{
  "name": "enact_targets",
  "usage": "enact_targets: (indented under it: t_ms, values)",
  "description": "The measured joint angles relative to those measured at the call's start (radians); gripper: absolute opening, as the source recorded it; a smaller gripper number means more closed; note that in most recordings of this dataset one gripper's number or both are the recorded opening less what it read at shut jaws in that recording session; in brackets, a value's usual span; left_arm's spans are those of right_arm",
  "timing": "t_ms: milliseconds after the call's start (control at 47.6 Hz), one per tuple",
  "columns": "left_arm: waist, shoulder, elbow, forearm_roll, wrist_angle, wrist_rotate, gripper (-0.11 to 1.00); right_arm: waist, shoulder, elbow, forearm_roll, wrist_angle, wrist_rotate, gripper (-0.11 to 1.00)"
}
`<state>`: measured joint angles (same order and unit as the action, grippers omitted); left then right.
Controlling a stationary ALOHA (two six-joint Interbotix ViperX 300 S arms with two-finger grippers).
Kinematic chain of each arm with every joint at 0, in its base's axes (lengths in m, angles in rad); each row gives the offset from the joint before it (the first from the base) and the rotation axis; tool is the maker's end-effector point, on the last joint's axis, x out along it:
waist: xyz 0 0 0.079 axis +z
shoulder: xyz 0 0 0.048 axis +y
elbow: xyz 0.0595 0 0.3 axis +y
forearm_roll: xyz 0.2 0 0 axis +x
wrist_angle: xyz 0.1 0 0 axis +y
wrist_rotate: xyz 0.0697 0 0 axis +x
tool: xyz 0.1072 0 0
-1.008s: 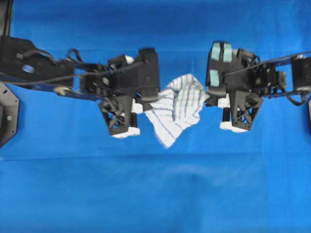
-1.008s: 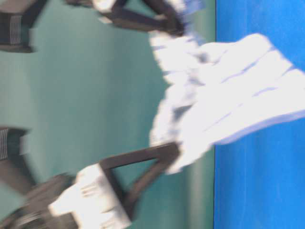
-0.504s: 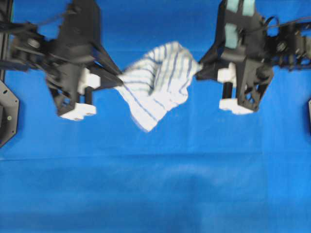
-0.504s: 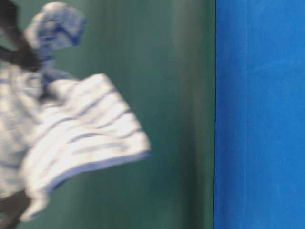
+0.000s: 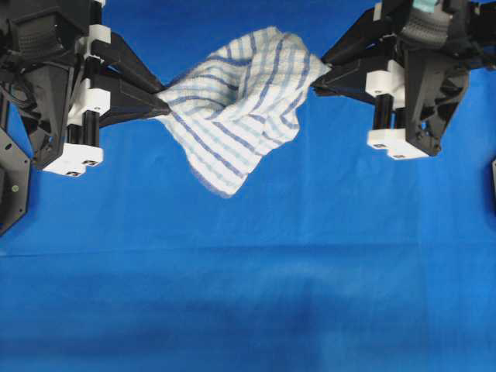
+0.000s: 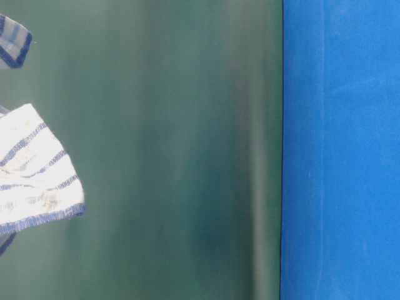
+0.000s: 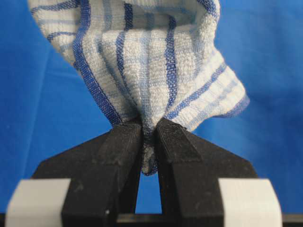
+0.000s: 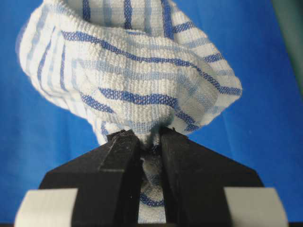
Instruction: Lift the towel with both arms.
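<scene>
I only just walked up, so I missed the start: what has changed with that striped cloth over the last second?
Both arms rose and drew apart, carrying the towel up off the blue table cover and stretching it between them. The left pincer and the right pincer stayed shut on opposite edges. Nothing was let go.

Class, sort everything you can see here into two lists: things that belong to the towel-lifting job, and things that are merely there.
Part of the job:
- towel, hanging between both claws
- left claw, shut on one towel corner
- right claw, shut on the opposite corner

Merely there:
- blue table cover
- green wall behind it
</scene>
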<state>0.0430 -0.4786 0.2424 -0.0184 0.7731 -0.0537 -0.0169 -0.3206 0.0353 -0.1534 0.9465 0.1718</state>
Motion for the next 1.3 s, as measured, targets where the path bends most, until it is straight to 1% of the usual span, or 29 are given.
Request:
enact_targets:
  t_ms: [147, 231, 315, 462, 504, 525, 630, 693, 735, 777, 798, 861, 1092, 1218, 1302]
  values:
    - [0.000, -0.002, 0.000, 0.002, 0.000, 0.000, 0.05, 0.002, 0.002, 0.000, 0.000, 0.002, -0.003, 0.15]
    - [0.000, -0.002, 0.000, 0.008, -0.002, 0.011, 0.05, 0.002, 0.003, 0.000, 0.002, 0.002, -0.006, 0.15]
    - [0.000, 0.000, 0.002, 0.009, -0.003, 0.026, 0.05, 0.002, 0.005, 0.000, 0.000, 0.002, -0.012, 0.15]
    - [0.000, -0.005, 0.012, 0.009, -0.034, 0.074, 0.07, 0.002, 0.006, 0.000, 0.000, 0.000, -0.012, 0.16]
    - [0.000, -0.009, 0.018, 0.009, -0.049, 0.078, 0.13, 0.000, 0.006, 0.000, 0.002, -0.003, -0.012, 0.17]
    - [0.000, -0.012, 0.020, 0.009, -0.057, 0.077, 0.18, 0.002, 0.006, 0.000, 0.000, -0.003, -0.011, 0.20]
    - [0.000, -0.031, 0.038, 0.008, -0.089, 0.066, 0.49, 0.002, 0.005, 0.000, 0.002, -0.006, -0.008, 0.50]
    - [0.000, -0.041, 0.049, 0.008, -0.101, 0.058, 0.67, 0.002, 0.006, 0.000, 0.000, -0.008, -0.008, 0.64]
    - [0.000, -0.049, 0.058, 0.006, -0.104, 0.054, 0.78, 0.002, 0.006, 0.000, 0.000, -0.008, -0.008, 0.69]
    - [0.000, -0.055, 0.066, 0.006, -0.109, 0.054, 0.87, 0.003, 0.006, 0.000, 0.000, -0.008, -0.008, 0.69]
    - [0.000, -0.058, 0.069, 0.008, -0.110, 0.054, 0.89, 0.003, 0.006, 0.000, 0.000, -0.008, -0.006, 0.67]
    - [0.000, -0.063, 0.075, 0.006, -0.112, 0.052, 0.89, 0.005, 0.009, 0.002, 0.000, -0.008, -0.008, 0.66]
    - [-0.002, -0.058, 0.098, 0.005, -0.120, 0.051, 0.88, 0.008, 0.028, 0.006, 0.000, -0.009, -0.006, 0.66]
    - [-0.008, -0.035, 0.146, 0.003, -0.156, 0.049, 0.88, 0.020, 0.040, 0.049, 0.000, -0.020, -0.005, 0.66]
    - [-0.020, -0.011, 0.196, 0.003, -0.190, 0.051, 0.88, 0.026, 0.052, 0.104, 0.000, -0.051, 0.003, 0.66]
